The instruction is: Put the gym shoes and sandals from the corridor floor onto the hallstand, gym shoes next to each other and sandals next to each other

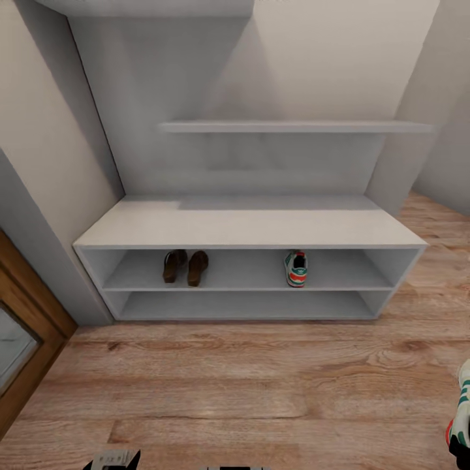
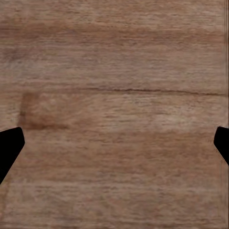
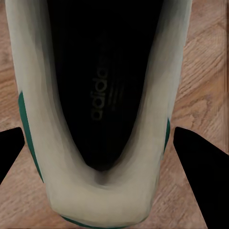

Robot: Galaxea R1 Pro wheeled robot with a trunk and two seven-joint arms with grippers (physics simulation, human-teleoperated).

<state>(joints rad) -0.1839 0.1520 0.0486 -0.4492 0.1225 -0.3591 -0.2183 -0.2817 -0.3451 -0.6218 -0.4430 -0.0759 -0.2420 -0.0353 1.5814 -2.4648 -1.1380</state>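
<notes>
The pale grey hallstand point(image 1: 248, 225) stands against the wall ahead. On its upper shelf, at the left, the two brown sandals point(image 1: 175, 266) point(image 1: 198, 267) lie side by side. One white gym shoe point(image 1: 296, 268) with green stripes sits on the same shelf toward the right. The other gym shoe point(image 1: 462, 401) shows at the head view's right edge, over the corridor floor point(image 1: 261, 385). In the right wrist view this gym shoe point(image 3: 52, 191) sits between the fingers of my right gripper point(image 3: 98, 138), which press its sides near the heel. My left gripper point(image 2: 114, 136) hangs open over bare planks.
A floating wall shelf point(image 1: 294, 126) hangs above the hallstand's top. The lower shelf tier point(image 1: 248, 305) holds nothing. A wooden door frame point(image 1: 26, 326) stands at the left, and a grey wall corner point(image 1: 450, 130) closes in at the right.
</notes>
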